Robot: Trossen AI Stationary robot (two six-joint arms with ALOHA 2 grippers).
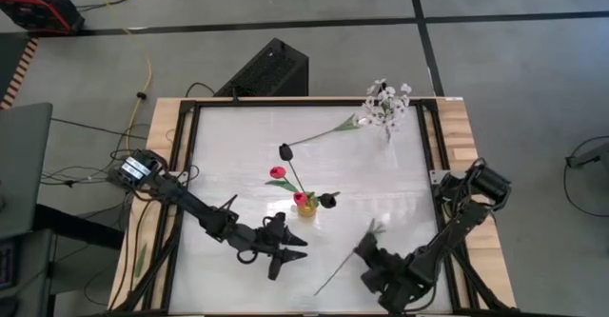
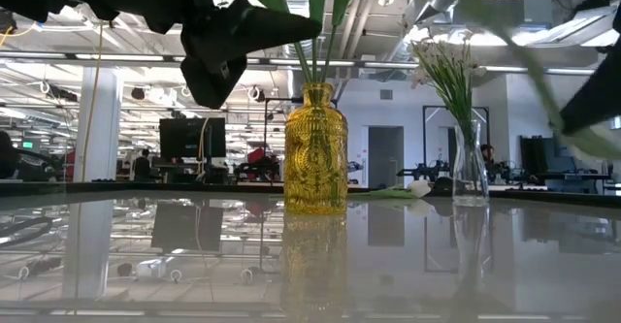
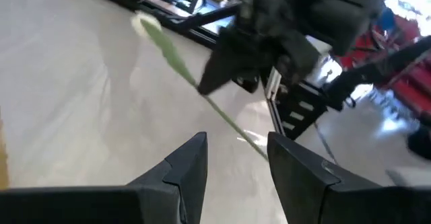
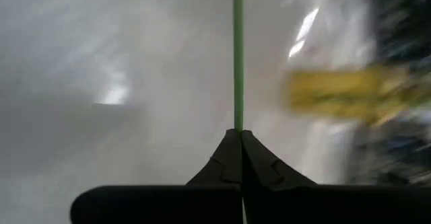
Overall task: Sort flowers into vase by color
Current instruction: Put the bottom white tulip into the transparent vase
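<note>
High view showed the right gripper [image 1: 369, 252] low at the near right of the table [image 1: 238, 146], clenched on the stem of a white tulip [image 1: 344, 260] that slanted from near the table's front edge up toward a pale head [image 1: 377, 227]. Right wrist view confirmed it: both fingers [image 4: 229, 158] pressed together around the thin green stem [image 4: 238, 56], with the yellow vase [image 4: 350, 95] blurred off to one side. Left gripper [image 1: 290, 248] hovered just in front of the yellow vase [image 1: 305, 207], fingers [image 3: 188, 163] parted and holding nothing, as seen in the left wrist view, where the stem [image 3: 222, 120] and the right gripper [image 3: 266, 49] appeared beyond them.

Stood in the yellow vase: red tulips [image 1: 277, 172] and dark tulips [image 1: 284, 151], fanned outward. Farther back, near the far right corner, stood a clear glass vase [image 1: 387, 131] with sprays of tiny white blossoms [image 1: 387, 102]. Lay flat on the table just beside that vase, another white tulip [image 1: 363, 121], stem pointing toward the middle. Low view gave the yellow vase [image 2: 315, 153] centre and the glass vase [image 2: 470, 173] to its right.
</note>
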